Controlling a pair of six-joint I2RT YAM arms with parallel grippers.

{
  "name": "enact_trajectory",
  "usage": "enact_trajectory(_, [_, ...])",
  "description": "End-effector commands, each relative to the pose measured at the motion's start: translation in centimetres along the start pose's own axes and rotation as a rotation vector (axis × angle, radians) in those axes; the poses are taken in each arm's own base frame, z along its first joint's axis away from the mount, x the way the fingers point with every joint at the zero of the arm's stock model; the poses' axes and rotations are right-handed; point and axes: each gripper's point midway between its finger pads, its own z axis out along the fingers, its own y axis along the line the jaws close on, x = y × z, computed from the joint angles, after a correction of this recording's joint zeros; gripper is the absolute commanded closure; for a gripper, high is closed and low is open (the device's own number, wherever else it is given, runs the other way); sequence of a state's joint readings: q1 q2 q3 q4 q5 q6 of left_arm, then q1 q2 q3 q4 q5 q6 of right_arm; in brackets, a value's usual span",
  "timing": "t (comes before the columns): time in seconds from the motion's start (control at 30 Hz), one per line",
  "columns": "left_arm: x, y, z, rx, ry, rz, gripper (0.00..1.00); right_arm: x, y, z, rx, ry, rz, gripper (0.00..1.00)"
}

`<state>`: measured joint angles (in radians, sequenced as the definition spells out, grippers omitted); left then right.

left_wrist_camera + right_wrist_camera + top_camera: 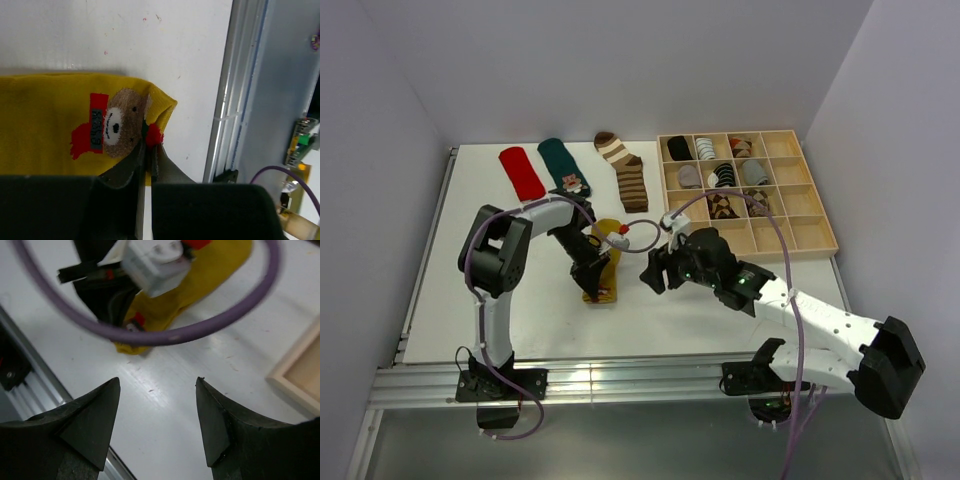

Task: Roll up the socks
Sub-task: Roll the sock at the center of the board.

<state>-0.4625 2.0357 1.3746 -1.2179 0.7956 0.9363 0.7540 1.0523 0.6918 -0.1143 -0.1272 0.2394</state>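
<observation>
A mustard yellow sock (604,262) with a bear figure lies flat mid-table; it also shows in the left wrist view (45,125) and the right wrist view (200,280). My left gripper (590,272) is shut on its near edge by the red pom-pom (149,144). My right gripper (654,272) is open and empty, just right of the sock, over bare table (157,385). A plain red sock (522,172), a dark teal sock (564,166) with a cartoon figure and a brown-and-cream striped sock (626,170) lie flat at the back.
A wooden compartment tray (800,235) at the back right holds several rolled socks, some brown argyle (722,206). A purple cable (165,335) loops across the right wrist view. The table's metal front rail (225,125) lies well in front of the sock's near end.
</observation>
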Motion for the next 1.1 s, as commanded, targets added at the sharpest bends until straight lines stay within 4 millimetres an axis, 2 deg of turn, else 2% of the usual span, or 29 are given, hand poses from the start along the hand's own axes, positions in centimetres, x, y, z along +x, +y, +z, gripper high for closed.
enact_trajectory(0.0, [-0.3,-2.3,-0.4,0.122,-0.018,-0.051,0.99,-1.0,3.4,0.3,-0.139,-0.071,-0.075,0.31])
enact_trajectory(0.1, [-0.3,-1.5,0.0,0.134,-0.017,-0.097,1.00,0.5,5.3,1.5,-0.198,-0.051,-0.111,0.30])
enact_trajectory(0.17, [-0.2,-1.0,0.1,0.138,-0.017,-0.117,1.00,0.7,6.7,2.2,-0.248,-0.056,-0.129,0.30])
enact_trajectory(0.2, [-0.3,-0.7,0.1,0.138,-0.018,-0.116,1.00,1.8,6.7,3.3,-0.247,-0.017,-0.132,0.30])
enact_trajectory(0.27, [-0.3,-0.3,0.2,0.142,-0.016,-0.131,1.00,1.9,7.2,4.5,-0.247,0.002,-0.152,0.30])
enact_trajectory(0.3, [-0.3,-0.2,0.2,0.139,-0.017,-0.128,1.00,3.5,7.3,5.8,-0.239,0.051,-0.168,0.30])
enact_trajectory(0.37, [-0.1,0.3,0.3,0.137,-0.006,-0.132,1.00,3.7,8.2,7.1,-0.253,0.073,-0.186,0.31])
enact_trajectory(0.4, [-0.1,0.6,0.3,0.135,-0.006,-0.133,1.00,5.2,8.0,8.2,-0.238,0.117,-0.197,0.32])
enact_trajectory(0.47, [0.2,1.0,0.5,0.136,0.003,-0.149,1.00,5.6,8.0,9.3,-0.222,0.136,-0.208,0.32])
enact_trajectory(0.5, [0.3,1.2,0.4,0.134,0.002,-0.149,1.00,6.5,7.9,10.0,-0.214,0.160,-0.214,0.33])
enact_trajectory(0.67, [1.0,1.6,0.6,0.138,0.020,-0.166,1.00,6.4,8.4,10.9,-0.207,0.137,-0.233,0.33])
enact_trajectory(1.07, [0.9,1.7,0.7,0.142,0.016,-0.168,1.00,7.8,7.9,13.8,-0.123,0.182,-0.300,0.39])
